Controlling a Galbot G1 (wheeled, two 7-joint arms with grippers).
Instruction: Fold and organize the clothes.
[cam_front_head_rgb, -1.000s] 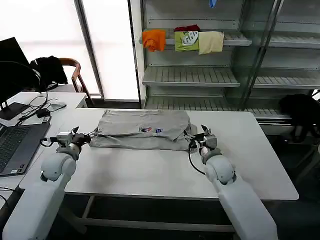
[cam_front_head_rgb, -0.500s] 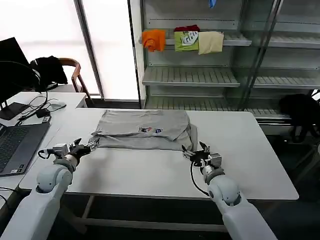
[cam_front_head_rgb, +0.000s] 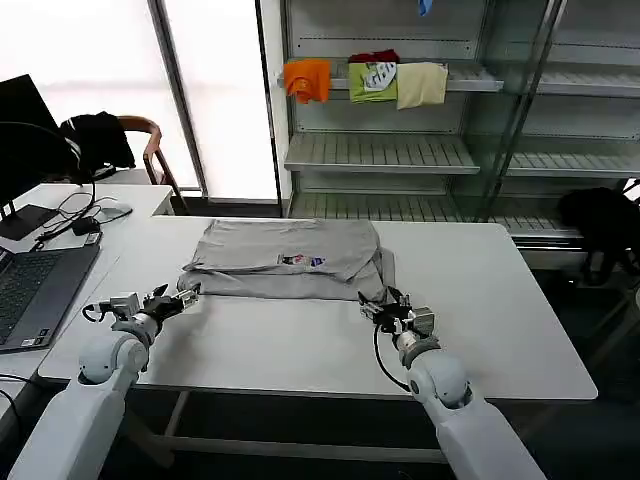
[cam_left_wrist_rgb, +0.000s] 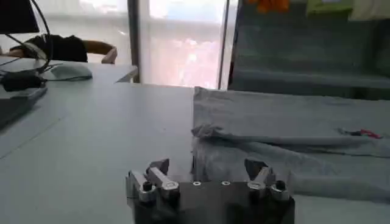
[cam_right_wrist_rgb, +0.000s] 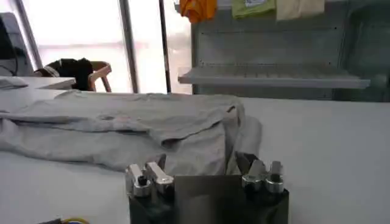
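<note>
Shirt (cam_front_head_rgb: 290, 258) lies partly folded across the far middle of the white table (cam_front_head_rgb: 300, 345). Left hand (cam_front_head_rgb: 172, 299) sits spread and empty at its near-left corner, right hand (cam_front_head_rgb: 386, 306) likewise at its near-right; wrist views show the layered folds and both hands holding nothing.

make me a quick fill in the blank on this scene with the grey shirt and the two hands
1. The grey shirt lies partly folded on the ____ table.
2. The left hand sits at the shirt's near-left corner with its fingers ____.
3. The right hand holds ____.
4. A laptop sits on the robot's ____ side.

Missing words: white; open; nothing; left
</note>
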